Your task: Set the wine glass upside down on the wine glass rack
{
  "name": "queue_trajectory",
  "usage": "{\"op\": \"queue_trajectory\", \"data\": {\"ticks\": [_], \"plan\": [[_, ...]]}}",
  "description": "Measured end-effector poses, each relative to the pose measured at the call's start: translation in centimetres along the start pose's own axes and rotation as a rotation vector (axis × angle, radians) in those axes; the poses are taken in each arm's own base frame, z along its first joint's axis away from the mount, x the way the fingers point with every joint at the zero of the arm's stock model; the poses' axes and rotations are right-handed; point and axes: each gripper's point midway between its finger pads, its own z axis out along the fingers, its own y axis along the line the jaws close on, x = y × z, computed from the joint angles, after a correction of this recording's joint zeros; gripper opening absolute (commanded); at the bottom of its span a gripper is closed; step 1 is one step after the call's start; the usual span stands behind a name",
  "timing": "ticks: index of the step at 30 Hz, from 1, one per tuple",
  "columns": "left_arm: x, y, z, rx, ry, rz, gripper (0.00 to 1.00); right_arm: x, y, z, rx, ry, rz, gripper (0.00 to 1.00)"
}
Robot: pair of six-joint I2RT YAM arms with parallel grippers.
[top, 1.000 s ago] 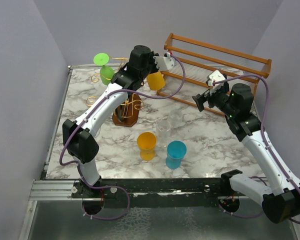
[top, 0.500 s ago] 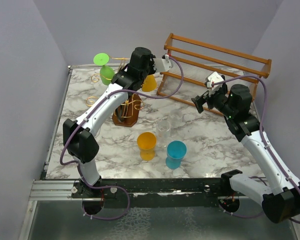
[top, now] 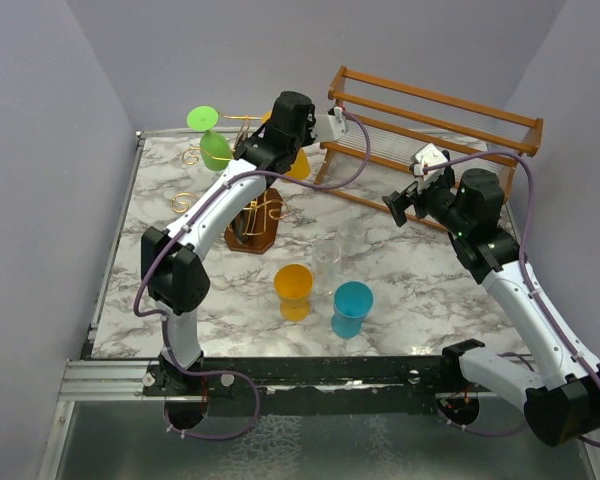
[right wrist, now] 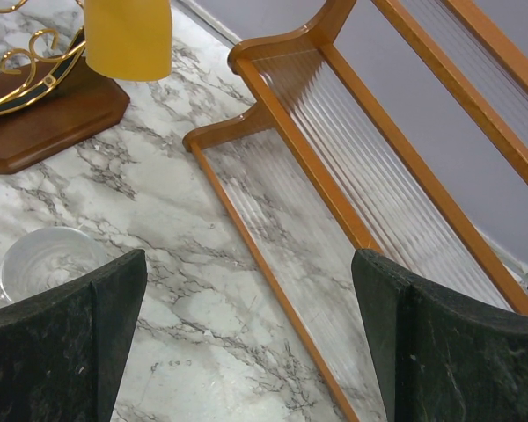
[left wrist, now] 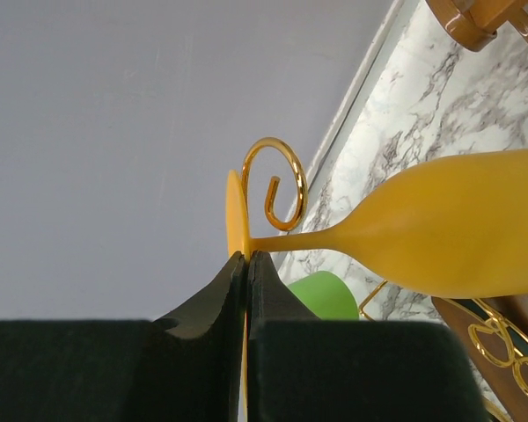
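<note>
Marble worktop (top: 420,290) between grey walls. At upper centre, the left claw (left wrist: 247,264), pinched shut on the foot of the yellow wine glass (left wrist: 440,224), held it bowl-down. Its stem lay beside a scroll arm (left wrist: 277,189) of the wine glass rack (top: 258,236), presumably so the foot could hook there. The right claw (right wrist: 246,272) gaped empty at centre right.

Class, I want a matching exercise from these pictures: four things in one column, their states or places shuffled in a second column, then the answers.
Column one
1 yellow wine glass
2 green wine glass
3 blue cup
4 right claw

Column two
A open, holding nothing
B on the marble table, near edge
C foot pinched in the left claw
D upside down, far left

Pairs: 1-C, 2-D, 3-B, 4-A
</note>
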Motion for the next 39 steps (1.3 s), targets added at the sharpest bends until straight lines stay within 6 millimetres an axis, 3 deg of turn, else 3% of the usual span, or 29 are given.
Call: {"op": "queue_trajectory", "data": {"ticks": [7,14,24,39], "plan": [[-0.4,1.1,0.5,-0.020,0.009,0.008,0.00,0.0,0.0,0.0,-0.001,0.000,0.000,1.00],[-0.3,0.9,1.6,-0.020,0.021,0.022,0.01,0.0,0.1,0.0,-0.003,-0.001,0.000,0.99],[-0.8,1.6,1.7,-0.032,0.008,0.044,0.03,0.1,0.2,0.0,-0.011,-0.002,0.000,1.00],[-2.1,0.4,3.4,-0.005,-0.044,0.059,0.03,0.1,0.3,0.1,-0.014,-0.005,0.000,1.00]]}}
